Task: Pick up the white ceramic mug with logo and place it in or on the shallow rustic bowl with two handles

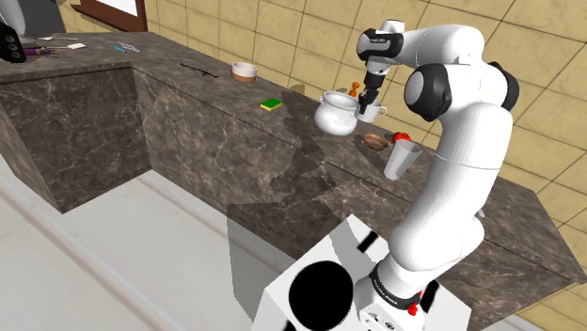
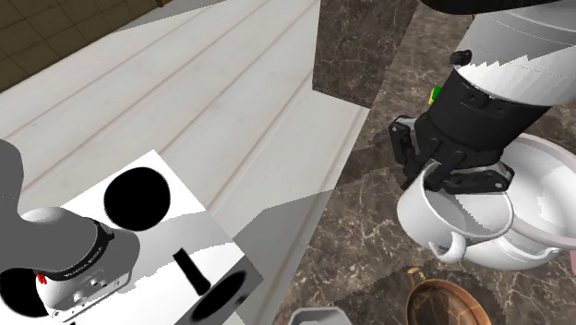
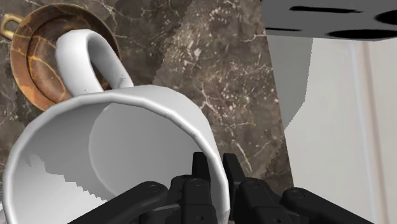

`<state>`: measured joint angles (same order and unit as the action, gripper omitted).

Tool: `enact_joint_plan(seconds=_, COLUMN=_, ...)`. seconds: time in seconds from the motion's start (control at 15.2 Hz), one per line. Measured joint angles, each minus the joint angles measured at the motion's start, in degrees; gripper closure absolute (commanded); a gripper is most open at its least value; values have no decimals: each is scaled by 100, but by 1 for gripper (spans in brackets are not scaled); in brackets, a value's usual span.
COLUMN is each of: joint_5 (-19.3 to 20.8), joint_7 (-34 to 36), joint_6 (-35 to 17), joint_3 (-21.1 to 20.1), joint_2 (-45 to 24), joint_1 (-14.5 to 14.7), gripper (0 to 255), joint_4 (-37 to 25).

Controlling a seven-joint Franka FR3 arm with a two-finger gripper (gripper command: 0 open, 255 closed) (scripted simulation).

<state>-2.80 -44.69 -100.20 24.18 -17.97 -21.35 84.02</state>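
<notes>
My black gripper (image 1: 369, 98) is shut on the rim of a plain white mug (image 1: 374, 111), one finger inside and one outside. The mug (image 3: 108, 146) hangs tilted above the dark marble counter, its handle pointing away from the gripper (image 3: 215, 168). I can see no logo on it. The shallow brown bowl (image 3: 35, 60) with small brass-coloured handles lies on the counter below, just beyond the mug's handle. In the second exterior view the gripper (image 2: 459, 174) holds the mug (image 2: 452, 220) above and beside the bowl (image 2: 450, 306).
A big round white pot (image 1: 334, 116) stands right beside the mug, toward the shoulder view's left. A grey cup (image 1: 403, 158) and a small red thing (image 1: 400, 136) sit near the bowl. A green sponge (image 1: 271, 104) and a small dish (image 1: 245, 70) lie farther along the counter.
</notes>
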Motion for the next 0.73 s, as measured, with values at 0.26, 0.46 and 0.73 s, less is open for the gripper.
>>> enact_joint_plan(seconds=0.26, joint_5=-71, joint_7=-502, joint_6=-34, joint_3=153, joint_2=-62, joint_1=-354, gripper=255, joint_4=-40)
enact_joint_plan(seconds=0.46, joint_5=-148, joint_7=-876, joint_6=31, joint_3=255, joint_2=-170, joint_1=-635, gripper=255, joint_4=-216)
enact_joint_plan(seconds=0.73, joint_5=-352, joint_7=-1415, joint_6=260, joint_3=365, joint_2=-547, joint_1=-1123, gripper=255, joint_4=-812)
